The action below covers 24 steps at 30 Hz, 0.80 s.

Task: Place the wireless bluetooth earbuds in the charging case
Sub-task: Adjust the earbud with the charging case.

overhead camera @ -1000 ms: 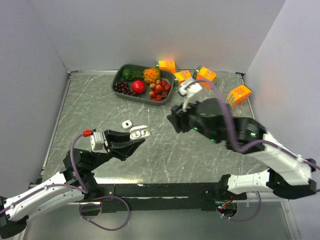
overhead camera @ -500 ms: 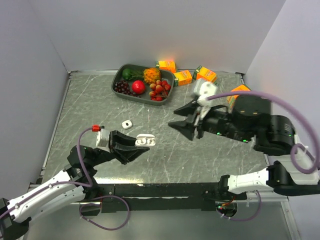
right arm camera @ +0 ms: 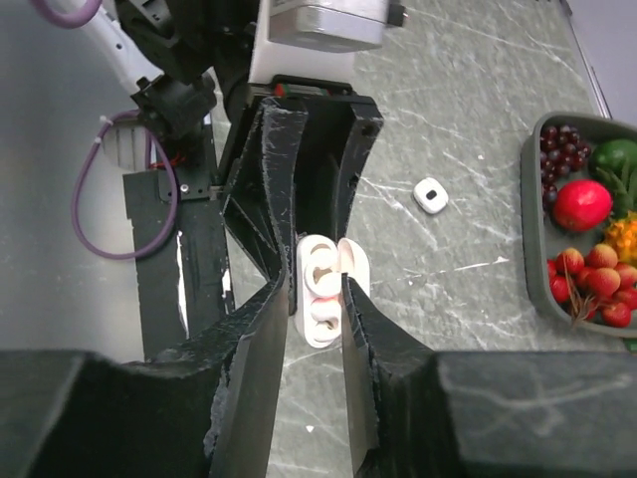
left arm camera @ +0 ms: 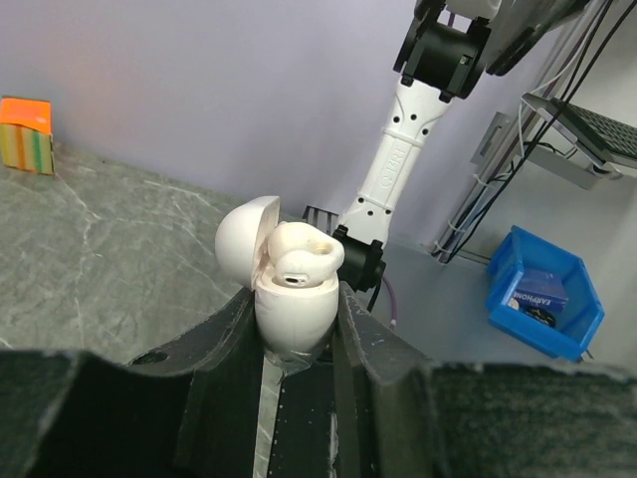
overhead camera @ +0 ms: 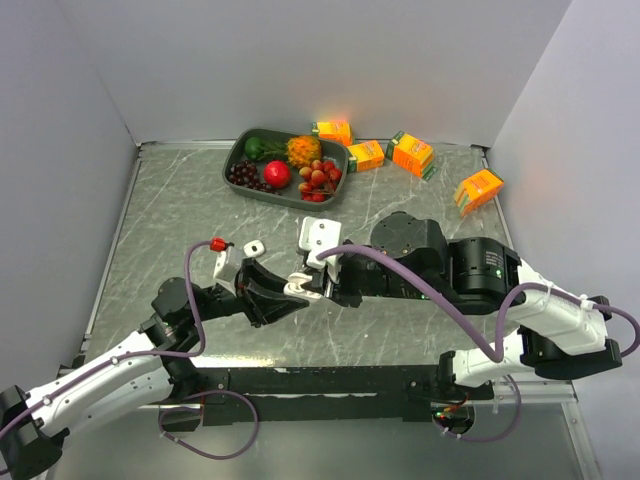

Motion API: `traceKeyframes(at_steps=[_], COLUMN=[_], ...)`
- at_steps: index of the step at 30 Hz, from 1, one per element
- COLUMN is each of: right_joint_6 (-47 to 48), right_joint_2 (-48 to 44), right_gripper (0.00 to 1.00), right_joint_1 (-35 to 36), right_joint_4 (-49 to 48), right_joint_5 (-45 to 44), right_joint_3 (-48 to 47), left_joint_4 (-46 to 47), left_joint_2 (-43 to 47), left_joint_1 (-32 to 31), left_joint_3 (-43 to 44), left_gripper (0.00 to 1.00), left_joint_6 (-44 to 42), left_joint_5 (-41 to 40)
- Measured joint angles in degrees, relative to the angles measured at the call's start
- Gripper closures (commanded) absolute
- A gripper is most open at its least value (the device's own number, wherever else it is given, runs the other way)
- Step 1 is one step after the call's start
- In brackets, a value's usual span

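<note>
- Here, one rounded white earbud [left arm camera: 304, 254] sits in the open mouth of the charging case [left arm camera: 294, 314] and stands a little above its rim.
- The lid [left arm camera: 242, 239] is swung back to one side of the case.
- The left gripper [left arm camera: 296, 302] has its jaws closed on the case body, one finger against each side, and holds it above the table [overhead camera: 180, 200] near the front middle.
- The right gripper [right arm camera: 317, 289] meets it from the opposite side with narrowly parted jaws. Its tips flank the case top, and I cannot tell whether they press on anything.
- A small white case [overhead camera: 254, 247] lies on the table just behind the left gripper.
- At the back stands a dark fruit tray [overhead camera: 229, 165], with four orange cartons [overhead camera: 411, 152] to its right.
</note>
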<state>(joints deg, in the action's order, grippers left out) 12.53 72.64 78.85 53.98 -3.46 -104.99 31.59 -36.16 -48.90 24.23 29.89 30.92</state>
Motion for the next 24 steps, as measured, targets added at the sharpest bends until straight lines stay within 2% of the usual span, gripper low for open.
traceKeyframes(at_steps=[24], right_joint_6=[3.0], right_joint_2=[1.0], right_gripper=[0.66], right_joint_1=[1.3], right_joint_4=[-0.4], right_joint_5=[4.2], right_joint_3=[3.3], left_joint_4=[-0.2], left_joint_2=[0.4], left_joint_1=[0.5], left_joint_3=[1.1], left_gripper=[0.99], left_joint_6=[2.4], left_joint_5=[4.4])
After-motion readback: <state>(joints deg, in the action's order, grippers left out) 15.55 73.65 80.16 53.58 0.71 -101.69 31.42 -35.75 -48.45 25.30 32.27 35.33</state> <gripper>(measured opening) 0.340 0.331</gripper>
